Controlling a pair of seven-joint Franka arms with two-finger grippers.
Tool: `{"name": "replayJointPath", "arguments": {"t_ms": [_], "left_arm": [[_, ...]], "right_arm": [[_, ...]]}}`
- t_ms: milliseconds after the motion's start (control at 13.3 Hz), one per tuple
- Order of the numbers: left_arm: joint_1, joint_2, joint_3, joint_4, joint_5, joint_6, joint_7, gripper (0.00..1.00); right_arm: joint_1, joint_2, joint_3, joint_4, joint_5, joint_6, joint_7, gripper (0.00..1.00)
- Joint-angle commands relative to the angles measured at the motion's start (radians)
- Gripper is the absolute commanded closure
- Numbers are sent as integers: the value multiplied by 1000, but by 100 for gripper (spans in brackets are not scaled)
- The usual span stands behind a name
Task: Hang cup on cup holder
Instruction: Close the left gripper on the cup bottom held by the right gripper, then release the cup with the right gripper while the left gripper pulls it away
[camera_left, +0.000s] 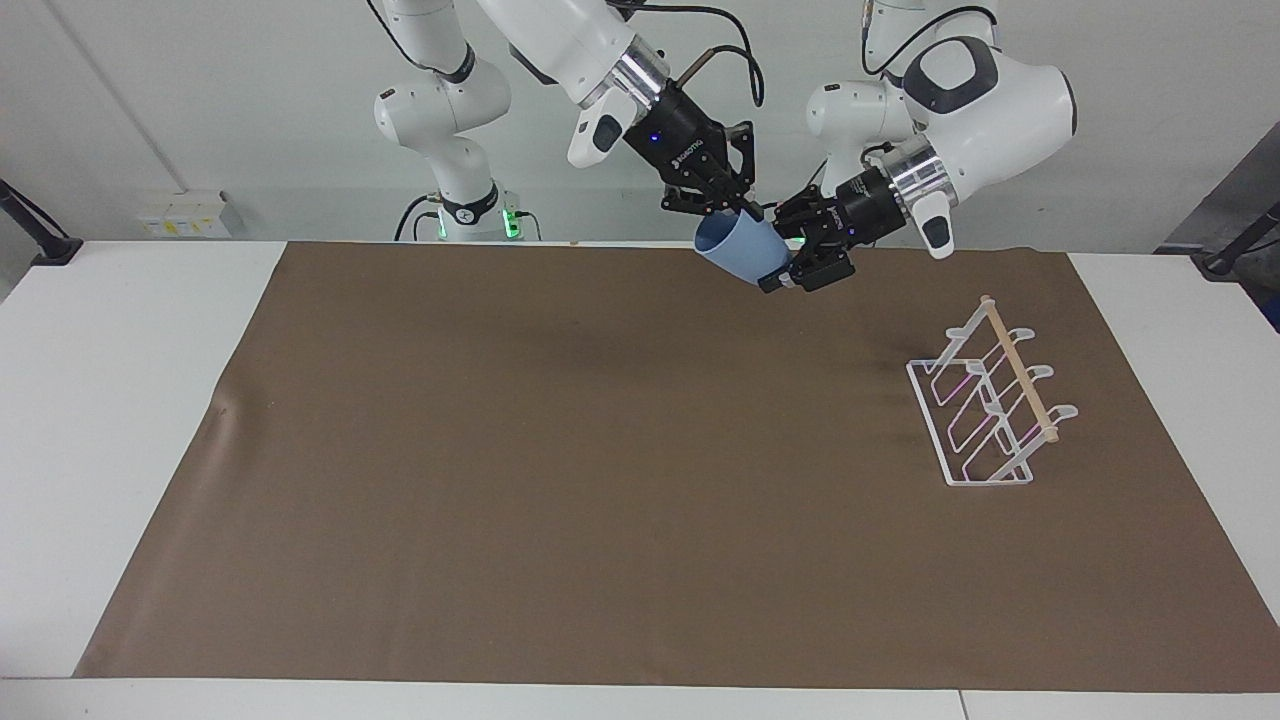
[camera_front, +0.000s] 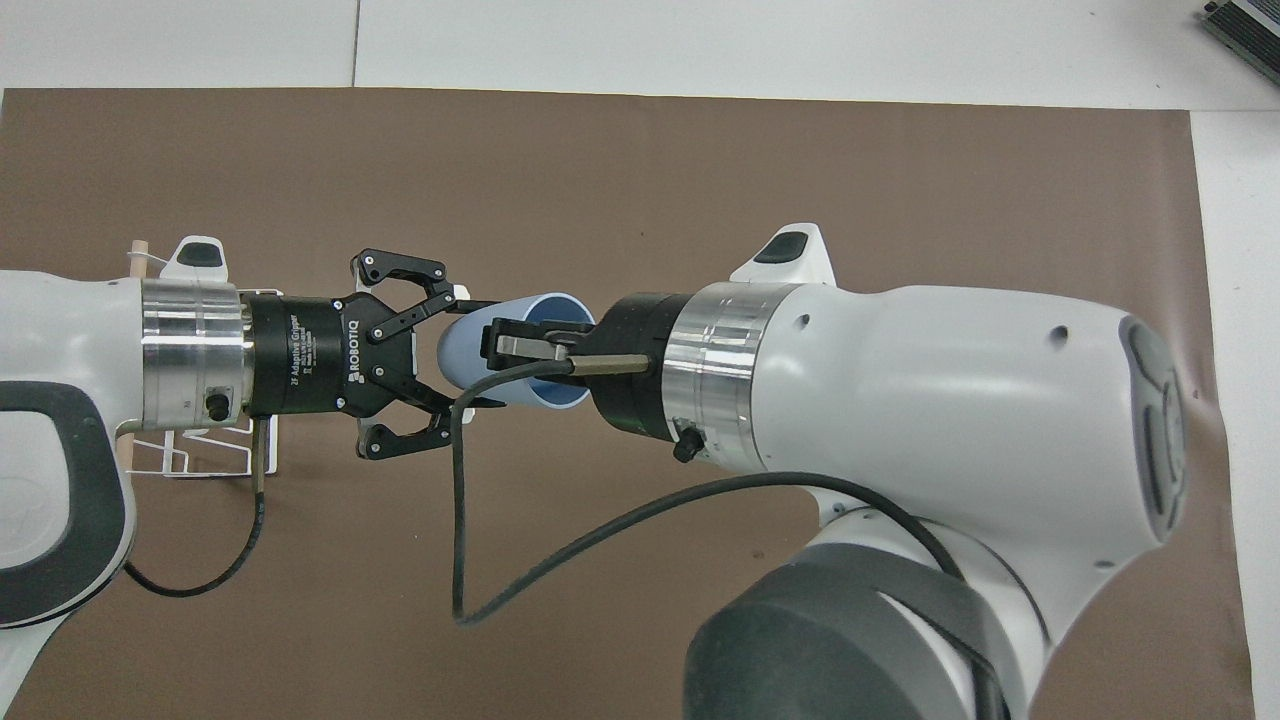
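We saw the brown mat (camera_left: 600, 480) filling the frame, the cup holder (camera_left: 990, 405) at middle right. Up top centre, the right gripper (camera_left: 745, 212) pinched the cup (camera_left: 745, 252) by its rim, while the left gripper (camera_left: 785, 268) clamped its base, the cup hanging tilted in mid-air.

A robotics lab is shown; two white robot arms (camera_left: 960, 90) are mounted at a white table (camera_left: 110, 400) against a bare white wall (camera_left: 200, 90); a brown mat (camera_left: 560, 480) is spread below the fingers; cables (camera_front: 560, 540) are trailed from the arms.
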Motion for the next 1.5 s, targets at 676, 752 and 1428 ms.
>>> {"name": "replayJointPath", "arguments": {"t_ms": [676,752,1428], "left_arm": [[41,-34,4,0,317,-81,46,100],[41,-28,4,21,385,-80,48,100],[13,4,-6,92,1112,-26,45,100]], "right_arm": [[-1,-21,4,-25,20,23,17,0],[-1,-20,4,-25,19,23,9,0],[-107,-15,0,-20,-27,-97,-422,0]]}}
